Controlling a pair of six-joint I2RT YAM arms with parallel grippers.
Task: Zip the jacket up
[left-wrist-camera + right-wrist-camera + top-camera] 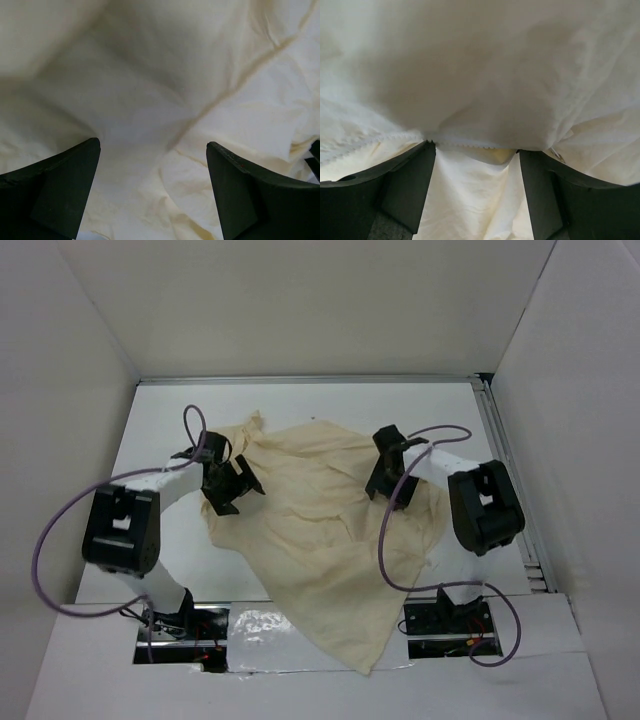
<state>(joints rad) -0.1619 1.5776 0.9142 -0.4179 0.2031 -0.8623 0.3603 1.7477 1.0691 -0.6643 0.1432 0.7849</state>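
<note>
At the zipper edge (460, 143) of the jacket (320, 530), the right gripper (476, 150) stands part-open, clamping nothing yet.
Empty, the left gripper (152, 143) gapes wide; centre that edge before pinching.

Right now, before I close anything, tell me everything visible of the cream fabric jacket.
The cream, soft-looking fabric jacket lies crumpled across the middle of the white table, one end trailing to the near edge. A row of pale zipper teeth runs along a fold between the right gripper's open fingers; the left gripper hangs open close over plain cloth at its left edge.
</note>
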